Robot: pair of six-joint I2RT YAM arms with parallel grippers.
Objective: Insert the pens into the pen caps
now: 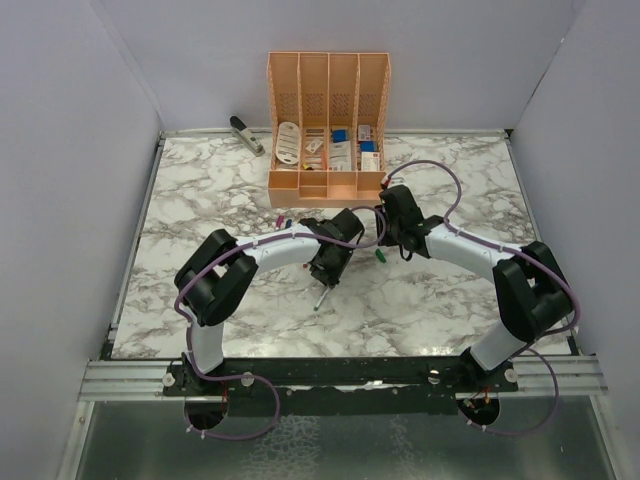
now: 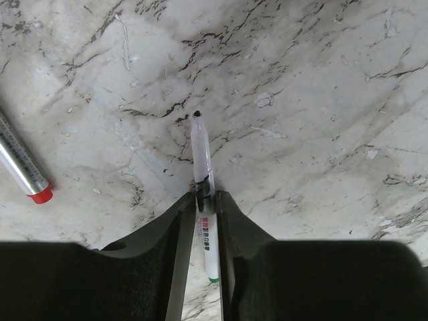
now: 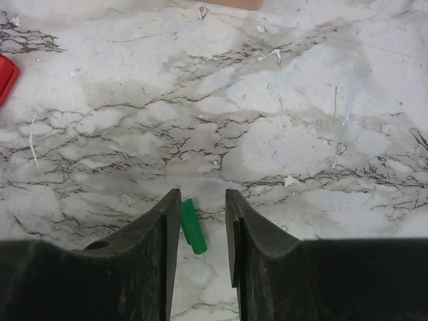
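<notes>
My left gripper point(image 2: 204, 195) is shut on a thin silver-white pen point(image 2: 202, 160). The pen's dark tip points away from me over the marble and its green end sits back between the fingers. In the top view this gripper point(image 1: 326, 278) is at the table's middle, with the pen point(image 1: 320, 298) sticking out towards the near edge. My right gripper point(image 3: 202, 194) is open over a green cap point(image 3: 192, 226), which lies on the marble between the jaws, close against the left finger. The cap also shows in the top view point(image 1: 380, 256) beside the right gripper point(image 1: 388, 240).
A peach desk organiser point(image 1: 328, 185) stands at the back middle, with a grey stapler point(image 1: 246, 135) to its left. Another silver pen with a red end point(image 2: 23, 170) lies left of my left gripper. Small coloured items point(image 1: 283, 220) lie before the organiser. A red object point(image 3: 5, 75) lies far left in the right wrist view.
</notes>
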